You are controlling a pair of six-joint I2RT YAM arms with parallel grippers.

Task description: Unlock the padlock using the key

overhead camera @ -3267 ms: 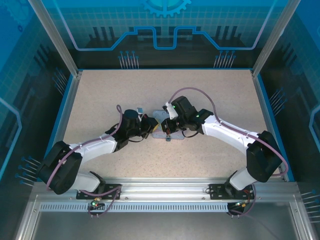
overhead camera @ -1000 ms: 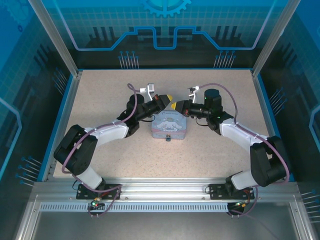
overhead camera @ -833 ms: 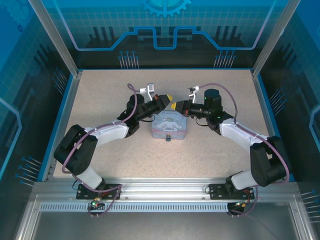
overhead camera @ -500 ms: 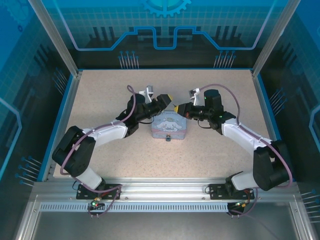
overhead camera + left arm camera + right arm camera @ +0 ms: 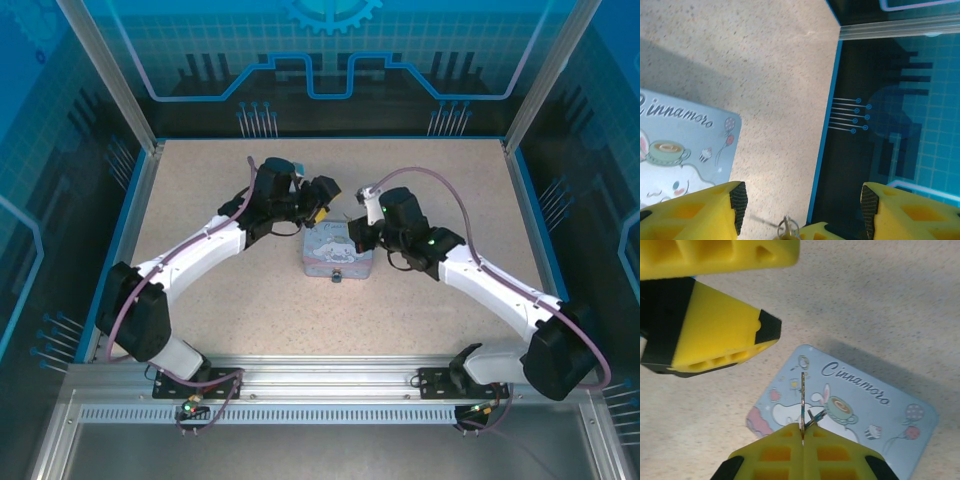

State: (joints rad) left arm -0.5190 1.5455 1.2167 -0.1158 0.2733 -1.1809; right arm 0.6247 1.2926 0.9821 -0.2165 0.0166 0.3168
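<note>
dark metal key (image 5: 803,395): thin sliver pinched in the closed right gripper (image 5: 803,432), long axis toward 12 o'clock from its fingertips, above the pale blue tin (image 5: 875,405). left gripper (image 5: 804,202): jaws wide apart, empty, just beside the key. top view: padlock (image 5: 338,275) at tin's near edge, approx 6 o'clock from right gripper. key likely needs re-aiming toward it.
</note>
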